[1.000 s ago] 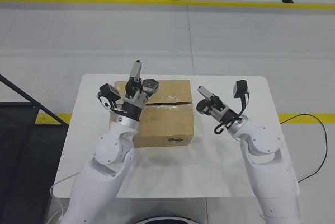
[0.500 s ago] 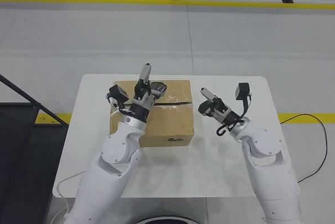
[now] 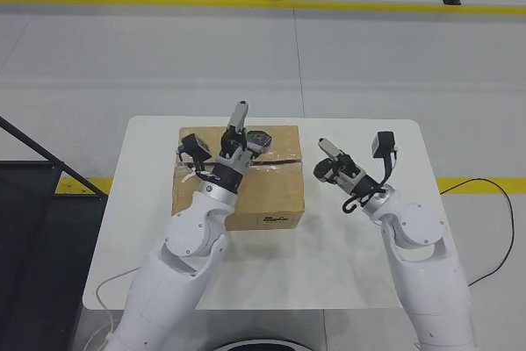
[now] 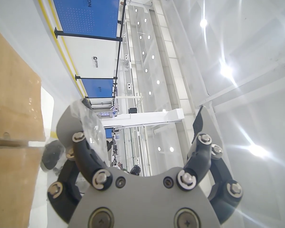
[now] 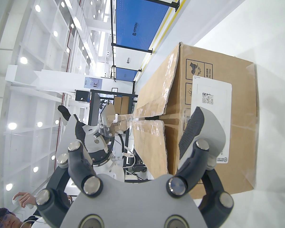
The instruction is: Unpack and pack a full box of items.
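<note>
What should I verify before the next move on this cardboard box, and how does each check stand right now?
1. Left gripper open: ok.
2. Left fingers clean: not ok; a scrap of clear plastic film clings to one.
3. Right gripper open, beside the labelled side of the brown cardboard box: ok.
4. Top flaps raised: not ok; they lie shut.
5. Seam between the flaps fully cut through: cannot tell.
6. Box flat on the white table: ok.
</note>
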### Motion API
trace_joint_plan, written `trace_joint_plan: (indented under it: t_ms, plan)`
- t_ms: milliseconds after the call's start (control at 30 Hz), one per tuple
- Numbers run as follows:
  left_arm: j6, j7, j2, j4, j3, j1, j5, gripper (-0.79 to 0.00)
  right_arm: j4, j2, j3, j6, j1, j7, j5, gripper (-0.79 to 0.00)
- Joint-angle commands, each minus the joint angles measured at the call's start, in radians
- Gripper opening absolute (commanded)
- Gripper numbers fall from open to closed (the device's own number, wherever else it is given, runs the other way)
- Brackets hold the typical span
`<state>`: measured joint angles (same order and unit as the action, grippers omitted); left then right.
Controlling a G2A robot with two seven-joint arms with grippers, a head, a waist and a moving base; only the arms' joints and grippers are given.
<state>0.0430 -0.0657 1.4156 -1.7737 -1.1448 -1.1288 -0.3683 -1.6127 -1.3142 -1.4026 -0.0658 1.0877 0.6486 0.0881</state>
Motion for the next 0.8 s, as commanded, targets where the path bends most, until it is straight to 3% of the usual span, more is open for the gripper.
trace_joint_plan:
  t_ms: [0, 767]
  plan:
    - [0.000, 0.001, 0.003, 0.006, 0.007, 0.004, 0.000, 0.000, -0.002, 0.002, -0.002, 0.001, 0.004, -0.002, 0.002, 0.000]
    - [0.038, -0.050, 0.044, 0.145, 0.066, 0.098, 0.005, 0.000, -0.038, 0.026, -0.045, 0.002, 0.060, -0.005, 0.018, 0.000]
